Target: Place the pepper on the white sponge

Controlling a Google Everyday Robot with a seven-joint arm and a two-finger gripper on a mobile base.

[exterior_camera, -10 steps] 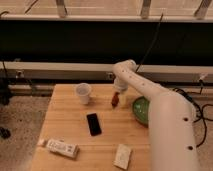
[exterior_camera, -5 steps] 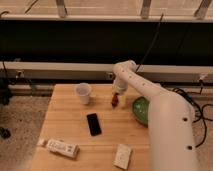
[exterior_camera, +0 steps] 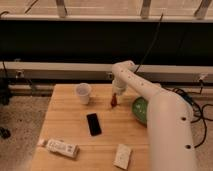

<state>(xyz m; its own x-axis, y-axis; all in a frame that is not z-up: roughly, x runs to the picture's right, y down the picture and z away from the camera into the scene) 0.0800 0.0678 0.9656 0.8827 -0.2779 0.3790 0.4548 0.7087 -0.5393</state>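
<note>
The pepper (exterior_camera: 114, 101) is small, dark red and elongated. It rests nearly upright at the far middle of the wooden table (exterior_camera: 65, 125), its top end in my gripper (exterior_camera: 116, 95). The gripper is still closing around the pepper on the tabletop, reaching down from the white arm (exterior_camera: 150, 100). The white sponge (exterior_camera: 122, 156) lies flat near the table's front edge, well in front of the gripper and slightly to the right.
A white cup (exterior_camera: 83, 93) stands left of the gripper. A black phone (exterior_camera: 93, 124) lies mid-table. A white packet (exterior_camera: 61, 147) lies at the front left. A green bowl (exterior_camera: 139, 110) sits right of the pepper, partly hidden by the arm.
</note>
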